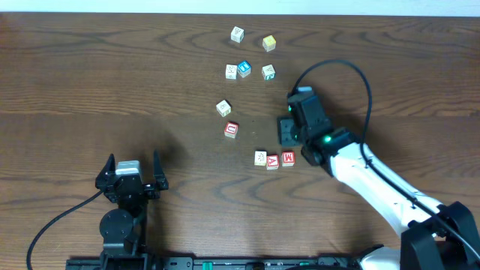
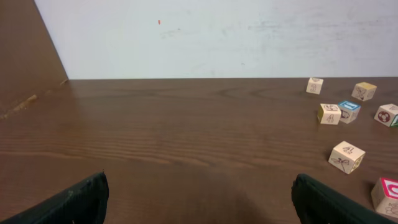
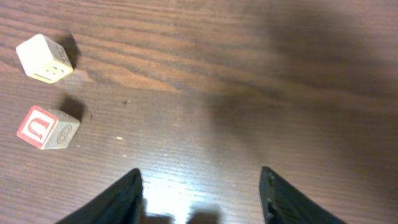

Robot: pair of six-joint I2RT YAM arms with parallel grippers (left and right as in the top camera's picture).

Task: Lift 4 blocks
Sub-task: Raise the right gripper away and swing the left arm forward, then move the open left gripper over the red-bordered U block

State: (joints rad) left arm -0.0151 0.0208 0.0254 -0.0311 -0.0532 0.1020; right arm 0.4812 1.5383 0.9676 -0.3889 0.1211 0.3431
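A red block (image 1: pixel 231 130) lies alone at mid-table; the right wrist view shows it (image 3: pixel 46 127) at the left and the left wrist view shows it (image 2: pixel 387 196) at the right edge. Below it, a cream block (image 1: pixel 261 158), a red block (image 1: pixel 273 161) and a red M block (image 1: pixel 288 158) stand in a row. My right gripper (image 1: pixel 289 129) hovers just above that row and right of the lone red block. It (image 3: pixel 199 171) is open over bare wood. My left gripper (image 1: pixel 134 159) rests near the front left, wide open (image 2: pixel 199 180) and empty.
Other cubes sit further back: cream (image 1: pixel 223 108), cream (image 1: pixel 231 71), blue (image 1: pixel 244 69), green-marked (image 1: pixel 268 72), yellow (image 1: pixel 269 43) and cream (image 1: pixel 237 34). The right arm's cable (image 1: pixel 352 71) loops above the wrist. A white wall (image 2: pixel 217 37) backs the table.
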